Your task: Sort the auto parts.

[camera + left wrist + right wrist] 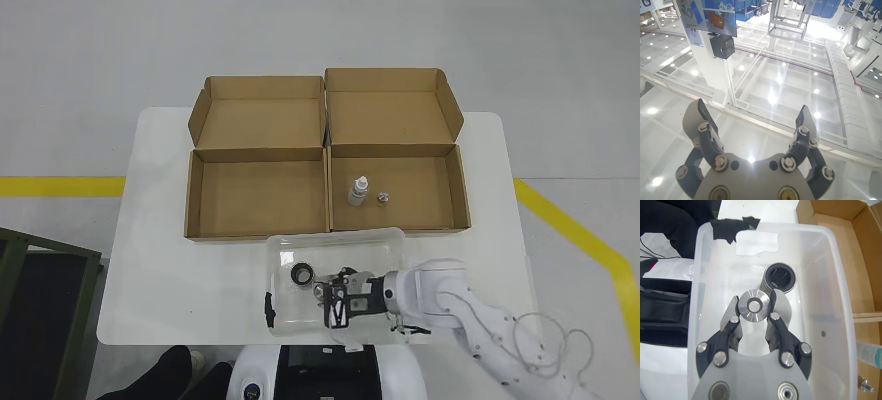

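My right gripper is inside the clear plastic bin, shut on a shiny metal ring with a round hole in its middle. Just beyond the ring lies a grey cylindrical bearing with a dark bore, close to one finger. From above, the right gripper is in the bin near the table's front edge, with the bearing to its left. My left gripper points up at the ceiling, open and holding nothing.
Two open cardboard boxes stand behind the bin: the left box and the right box, which holds a small white bottle and a small round part. Black tape marks the bin's left rim.
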